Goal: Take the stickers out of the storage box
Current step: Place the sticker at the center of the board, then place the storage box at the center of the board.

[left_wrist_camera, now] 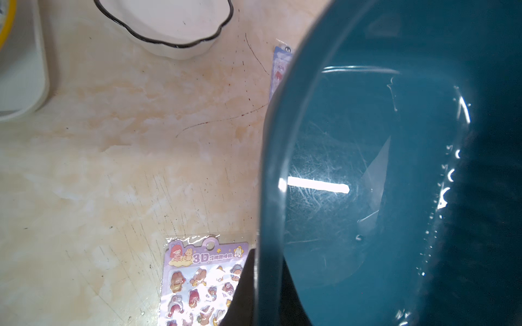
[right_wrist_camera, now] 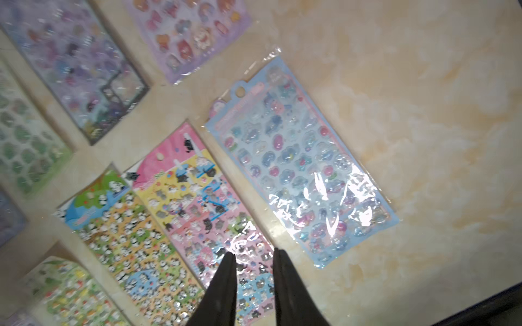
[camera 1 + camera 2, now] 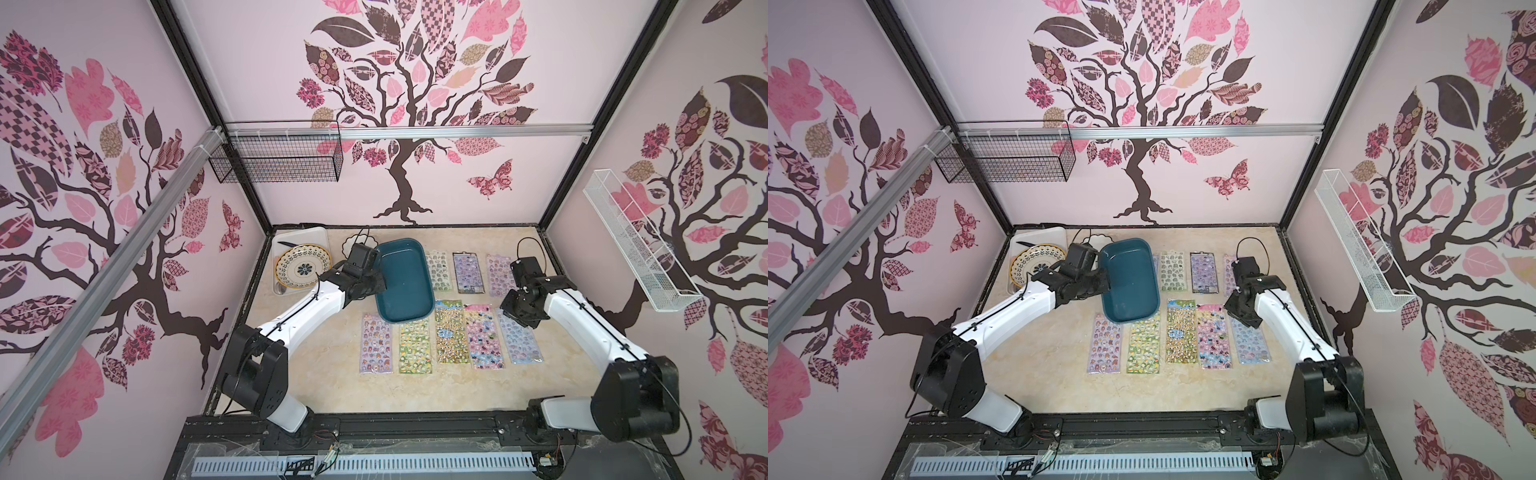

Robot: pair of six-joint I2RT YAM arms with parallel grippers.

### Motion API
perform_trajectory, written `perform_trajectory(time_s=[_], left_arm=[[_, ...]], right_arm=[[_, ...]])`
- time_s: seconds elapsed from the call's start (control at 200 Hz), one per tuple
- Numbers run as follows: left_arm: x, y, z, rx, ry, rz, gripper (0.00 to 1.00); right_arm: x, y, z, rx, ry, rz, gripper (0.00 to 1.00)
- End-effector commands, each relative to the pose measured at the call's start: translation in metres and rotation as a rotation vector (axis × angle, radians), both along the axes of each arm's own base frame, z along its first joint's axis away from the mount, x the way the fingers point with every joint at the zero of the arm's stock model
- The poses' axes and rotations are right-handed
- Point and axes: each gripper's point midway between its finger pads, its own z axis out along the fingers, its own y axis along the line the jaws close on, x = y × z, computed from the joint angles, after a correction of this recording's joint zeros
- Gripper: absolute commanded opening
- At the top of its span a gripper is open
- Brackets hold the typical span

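Marble tabletop, scalloped bowl near storage box — stickers alongside

In both top views, looking down from high over the front edge toward the back wall, far enough off to take in the whole counter. From the left wrist, close in on the storage box and the bare counter beside it. From the right wrist, low over the stickers, a patch shared with both top views.
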Motion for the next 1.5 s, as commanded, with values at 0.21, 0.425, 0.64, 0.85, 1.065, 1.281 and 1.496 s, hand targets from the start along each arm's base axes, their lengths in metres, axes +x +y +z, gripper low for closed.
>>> perform_trajectory(time_s=[0.21, 0.425, 0.64, 0.85, 1.065, 1.281, 1.496], left_arm=[[0.021, 0.057, 0.025, -0.051, -0.057, 0.166, 0.00], [0.017, 0.115, 0.019, -0.063, -0.020, 0.363, 0.00], [-0.009, 0.167, -0.016, -0.062, 0.164, 0.600, 0.00], [-0.070, 0.212, -0.048, -0.030, 0.247, 0.795, 0.00], [-0.109, 0.224, -0.070, 0.041, 0.326, 0.837, 0.00], [-0.133, 0.248, -0.100, 0.025, 0.437, 0.938, 0.00], [-0.144, 0.250, -0.117, 0.022, 0.490, 0.937, 0.00]], right_arm=[[0.030, 0.131, 0.043, -0.024, -0.442, 0.385, 0.31], [0.014, 0.183, 0.004, -0.243, -0.513, 0.598, 0.32], [0.020, 0.177, 0.002, -0.288, -0.468, 0.523, 0.33], [0.024, 0.170, 0.002, -0.335, -0.446, 0.478, 0.33], [0.023, 0.162, 0.006, -0.329, -0.455, 0.450, 0.33], [0.025, 0.149, 0.004, -0.301, -0.443, 0.407, 0.33], [0.027, 0.143, 0.003, -0.297, -0.438, 0.389, 0.33]])
